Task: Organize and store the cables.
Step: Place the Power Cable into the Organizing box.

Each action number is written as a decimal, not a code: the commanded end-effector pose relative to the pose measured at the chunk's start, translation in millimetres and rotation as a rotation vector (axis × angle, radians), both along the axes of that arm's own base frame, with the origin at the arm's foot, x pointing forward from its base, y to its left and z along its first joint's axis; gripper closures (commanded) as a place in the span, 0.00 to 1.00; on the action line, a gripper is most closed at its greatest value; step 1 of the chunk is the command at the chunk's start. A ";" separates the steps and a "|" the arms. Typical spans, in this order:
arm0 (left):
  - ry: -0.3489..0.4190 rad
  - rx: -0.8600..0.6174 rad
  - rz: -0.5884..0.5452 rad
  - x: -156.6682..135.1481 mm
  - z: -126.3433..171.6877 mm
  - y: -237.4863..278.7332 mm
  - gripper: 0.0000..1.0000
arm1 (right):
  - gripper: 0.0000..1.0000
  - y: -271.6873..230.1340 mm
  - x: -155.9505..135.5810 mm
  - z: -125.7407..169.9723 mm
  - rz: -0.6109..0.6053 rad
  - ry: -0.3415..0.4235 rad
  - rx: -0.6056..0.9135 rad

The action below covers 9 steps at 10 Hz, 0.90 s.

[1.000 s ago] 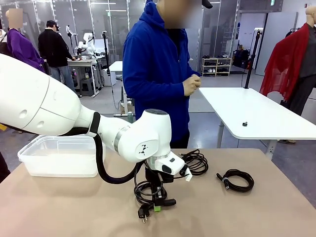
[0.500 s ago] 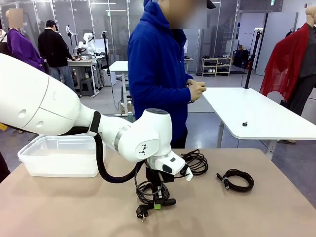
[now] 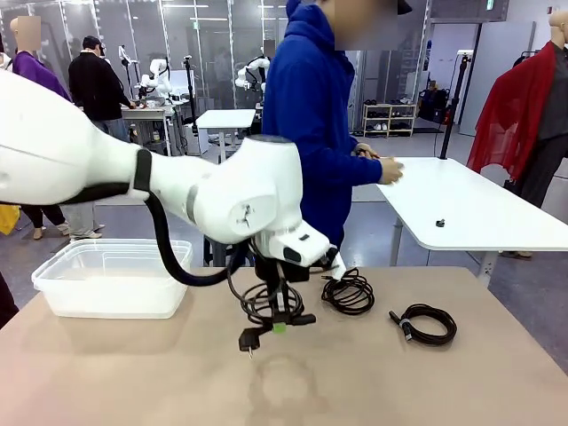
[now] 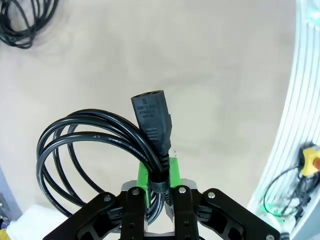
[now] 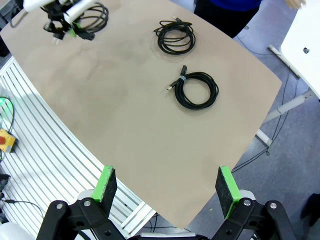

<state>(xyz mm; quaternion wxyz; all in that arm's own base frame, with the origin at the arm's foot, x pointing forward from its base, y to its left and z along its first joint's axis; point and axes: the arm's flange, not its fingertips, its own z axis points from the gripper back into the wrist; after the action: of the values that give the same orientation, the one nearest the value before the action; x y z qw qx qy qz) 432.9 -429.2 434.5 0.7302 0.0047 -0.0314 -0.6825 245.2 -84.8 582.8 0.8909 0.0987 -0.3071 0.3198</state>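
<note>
Your left fingers [image 4: 143, 176] clamp the power cable [image 3: 263, 303], right fingers [image 5: 106, 184] wide apart — lift so its dangling plug [image 3: 249, 338] clears the bin [image 3: 106, 300].

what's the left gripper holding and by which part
A coiled black power cable, pinched by the left gripper across the coil's strands just behind its chunky connector.

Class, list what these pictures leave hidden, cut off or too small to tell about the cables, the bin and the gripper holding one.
Front view: how the left gripper holds, masked by the power cable coil.
Front view: bin floor, veiled by its frosted wall.
Right wrist view: slim cable connector type, too small.
Left wrist view: power cable's lower loops, covered by the gripper body.
</note>
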 end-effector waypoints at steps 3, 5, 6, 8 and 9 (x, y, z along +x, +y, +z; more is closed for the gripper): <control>0.004 0.003 -0.057 -10.4 47.7 20.2 1.00 | 0.00 -1.0 -0.2 -0.5 -0.006 -0.003 0.002; -0.009 0.035 -0.111 -8.3 60.4 17.9 1.00 | 0.00 -1.0 -0.2 -0.5 -0.006 -0.003 0.002; -0.016 0.012 -0.042 -9.7 49.0 14.3 1.00 | 0.00 -1.0 -0.2 -0.5 -0.006 -0.003 0.002; -0.016 0.012 -0.042 -9.7 49.0 14.3 1.00 | 0.00 -1.0 -0.2 -0.5 -0.006 -0.003 0.002; -0.016 0.012 -0.042 -9.7 49.0 14.3 1.00 | 0.00 -1.0 -0.2 -0.5 -0.006 -0.003 0.002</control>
<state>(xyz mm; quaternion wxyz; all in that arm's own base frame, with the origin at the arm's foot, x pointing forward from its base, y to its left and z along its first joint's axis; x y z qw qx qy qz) 425.4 -415.8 482.5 0.7101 0.0129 -0.0273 -0.7034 245.2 -84.8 582.8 0.8909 0.0987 -0.3071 0.3197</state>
